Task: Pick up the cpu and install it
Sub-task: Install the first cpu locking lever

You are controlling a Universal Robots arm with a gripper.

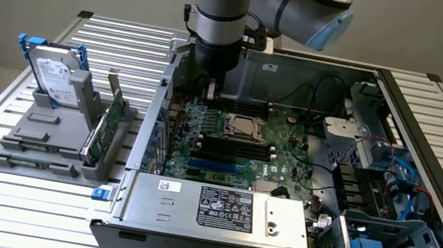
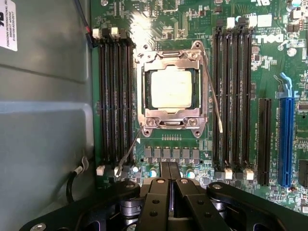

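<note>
My gripper (image 1: pixel 210 91) hangs inside the open computer case (image 1: pixel 316 72), low over the motherboard (image 1: pixel 286 162) near the far wall. Its fingers (image 2: pixel 165 172) are pressed together with nothing between them.

The cpu (image 2: pixel 172 87) is not in my grasp. It lies flat in the socket (image 2: pixel 144 96), its silver top showing through the window of the metal frame. I am a little to the far side of the socket and toward the exterior view's left, apart from it and not touching it. Two thin wire levers (image 2: pixel 211 91) stand out from the frame's sides. Black memory slots (image 2: pixel 115 96) run along both sides of the socket.

Outside the case, on the exterior view's left, a hard drive (image 1: pixel 54 78) with a blue bracket stands upright in a grey holder (image 1: pixel 37 137) on the slatted table (image 1: pixel 121 38).
</note>
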